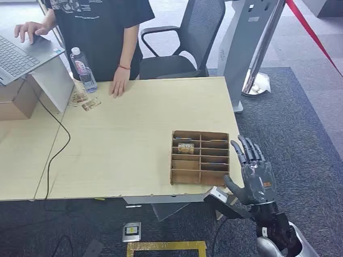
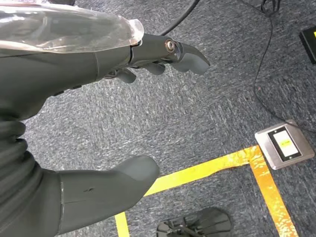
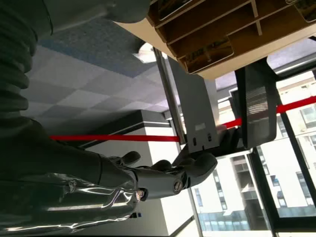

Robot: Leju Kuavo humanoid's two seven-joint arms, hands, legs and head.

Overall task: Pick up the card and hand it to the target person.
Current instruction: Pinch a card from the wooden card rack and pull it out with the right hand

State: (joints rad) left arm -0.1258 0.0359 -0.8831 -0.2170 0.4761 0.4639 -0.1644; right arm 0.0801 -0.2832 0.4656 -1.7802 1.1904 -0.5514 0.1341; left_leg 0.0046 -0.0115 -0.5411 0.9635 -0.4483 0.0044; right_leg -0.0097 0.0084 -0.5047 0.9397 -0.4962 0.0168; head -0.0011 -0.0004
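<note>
A brown cardboard organizer [image 1: 200, 158] with several compartments sits near the table's front right. A printed card [image 1: 186, 145] lies in one of its upper left slots. Two more cards [image 1: 91, 104] lie on the table close to the person's hand [image 1: 119, 84] at the far side. My right hand [image 1: 253, 174] is raised just right of the organizer, off the table's corner, fingers spread and holding nothing. In the right wrist view its fingers [image 3: 175, 180] point past the organizer [image 3: 209, 29]. My left hand [image 2: 74, 64] hangs over the carpet, fingers straight, thumb apart, empty.
A person in a black shirt [image 1: 101, 27] stands behind the table, one hand on a laptop [image 1: 20, 56]. A water bottle [image 1: 83, 69] stands by the far cards. An office chair [image 1: 186, 37], a grey kiosk [image 1: 251, 37] and a red rope [image 1: 311, 32] are behind. A cable [image 1: 57, 144] crosses the left.
</note>
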